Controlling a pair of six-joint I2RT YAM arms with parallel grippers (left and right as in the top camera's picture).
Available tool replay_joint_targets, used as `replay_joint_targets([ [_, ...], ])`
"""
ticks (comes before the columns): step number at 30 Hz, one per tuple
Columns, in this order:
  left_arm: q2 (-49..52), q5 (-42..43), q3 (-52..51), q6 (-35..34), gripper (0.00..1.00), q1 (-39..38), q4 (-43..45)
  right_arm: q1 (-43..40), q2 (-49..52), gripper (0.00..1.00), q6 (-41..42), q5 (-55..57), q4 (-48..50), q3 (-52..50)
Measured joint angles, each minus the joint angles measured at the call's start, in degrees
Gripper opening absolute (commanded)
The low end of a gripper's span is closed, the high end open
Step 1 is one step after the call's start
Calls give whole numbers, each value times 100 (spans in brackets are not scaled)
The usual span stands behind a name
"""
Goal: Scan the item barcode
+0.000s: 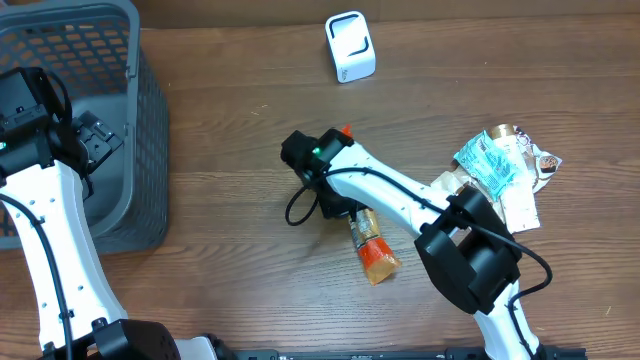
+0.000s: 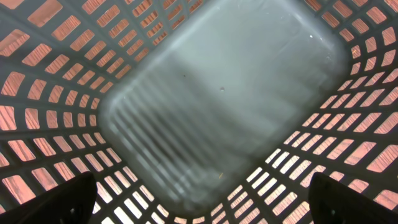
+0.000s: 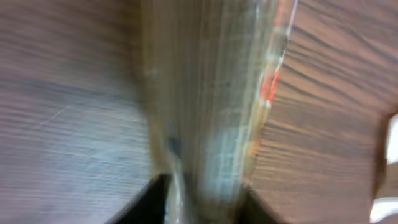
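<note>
Basket, grey plastic mesh, is seen at the far left of the wooden table. Left gripper is held above the basket's inside. In the left wrist view its two dark fingertips are seen at opposite bottom corners, so the jaws are spread wide, with nothing between them but the basket floor below.

Scanner, small and white, is stood near the table's back edge, well apart from both arms.

Right gripper is lowered at mid-table, at the middle of a packet. Packet is orange-brown and is laid flat on the wood, slanting down to the right, partly covered by the arm. In the right wrist view, heavily blurred, the packet is seen running up between the two dark fingertips. Whether the jaws are pressed on it or just slack beside it cannot be told.

Pile of other packets is gathered at the right edge.
</note>
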Motion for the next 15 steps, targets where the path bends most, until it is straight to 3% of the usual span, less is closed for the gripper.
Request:
replay_joint_targets([
  [1,0,0,0,2,100,0,0,35,0,63,-70,-48,35,20],
  [3,0,0,0,2,100,0,0,66,0,69,-269,-205,74,46],
  [7,0,0,0,0,100,0,0,-103,0,75,-584,-697,87,85],
  [15,0,0,0,0,100,0,0,-1508,0,87,-1698,-2238,-210,103],
])
